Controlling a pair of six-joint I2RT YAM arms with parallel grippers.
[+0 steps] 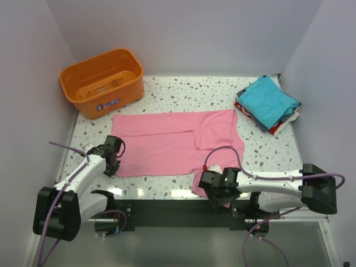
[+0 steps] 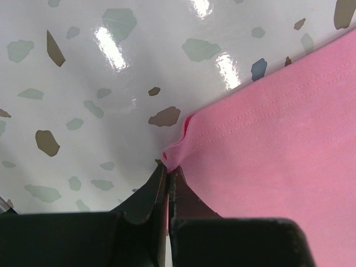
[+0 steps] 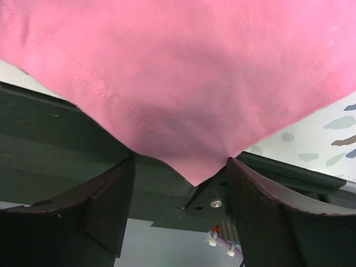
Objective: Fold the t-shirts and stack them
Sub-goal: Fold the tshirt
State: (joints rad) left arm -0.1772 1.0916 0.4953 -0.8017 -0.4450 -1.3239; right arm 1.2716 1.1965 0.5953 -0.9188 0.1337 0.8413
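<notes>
Pink t-shirt (image 1: pixel 167 146) spread flat at centre; folded stack (image 1: pixel 270 101) far right, teal topmost, perhaps red beneath.

Speckled table (image 1: pixel 183 92) bears pink t-shirt (image 1: pixel 167 142), folded stack (image 1: pixel 270 103), orange basket (image 1: pixel 89 92)

Left arm (image 1: pixel 83 177): white shells on the links, black joint housings, a big black block at the base.
Right arm (image 1: pixel 278 179): same white-and-black build, with a chunky black joint housing.
Cables (image 1: pixel 222 151): purple, looping out of each arm.
Left pincer (image 2: pixel 168 169): two slim matte black fingers, tapering to narrow tips.
Right pincer (image 3: pixel 179 161): broad, dark, curved fingers.
Screw (image 3: pixel 216 203): silver, set in the black body between those fingers.
Zip ties (image 3: pixel 214 240): white, bundling a purple lead underneath.
</notes>
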